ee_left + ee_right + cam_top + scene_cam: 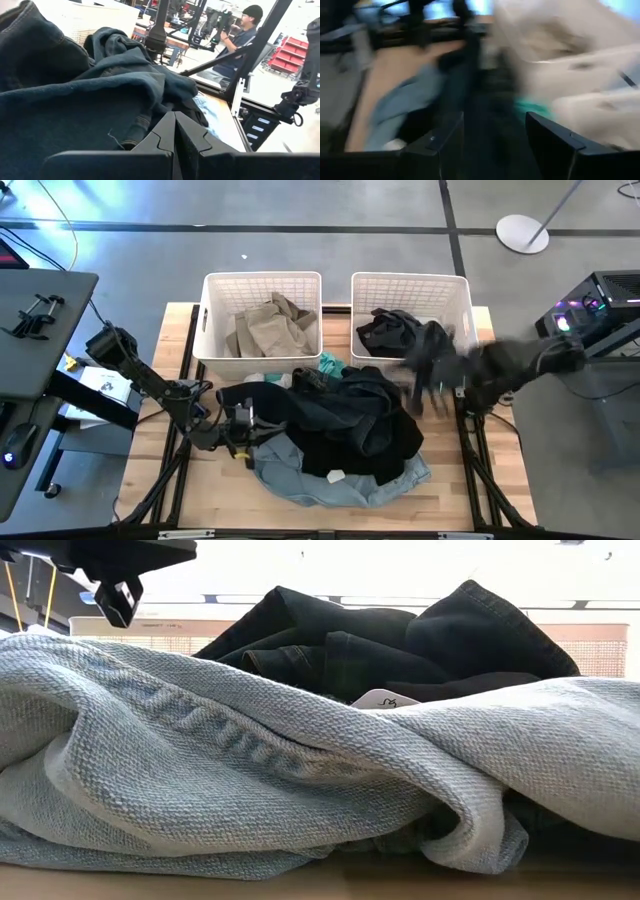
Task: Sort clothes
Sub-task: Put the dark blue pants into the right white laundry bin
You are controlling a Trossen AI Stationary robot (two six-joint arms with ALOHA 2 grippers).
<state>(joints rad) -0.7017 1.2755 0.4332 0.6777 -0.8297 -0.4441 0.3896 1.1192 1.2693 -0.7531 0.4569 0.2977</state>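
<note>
While the right gripper [428, 372] swings, blurred, between the right basket [462, 298] and the heap on the surface [160, 480], the risk is easy to read: its fingers [436, 145] stand spread with nothing between them, so if it dives into that tangle it may snag two garments at once. The dark denim piece [345, 420] lies draped over the black garment [330, 455], and both sit on the light blue-grey denim [300, 478]; a pinch there could drag the whole stack toward a basket. A teal scrap [330, 365] peeks out just beside the baskets, half buried under the pile, and could get pulled along too.

Over on the other side, the left gripper [238, 432] is held well up at the pile's edge, fingers [175, 137] pressed together, tips against the dark denim fold. From the wrist view I judge it holds nothing; the cloth lies just beyond the tips. If the left arm moves while it is nudged into the fabric, it could shove the heap sideways under the right arm's reach.

Sorted already: tan khaki clothes [268, 328] in the left basket [212, 290], a black garment in the right one [385, 332]. A white tag [380, 699] shows on the heap.
</note>
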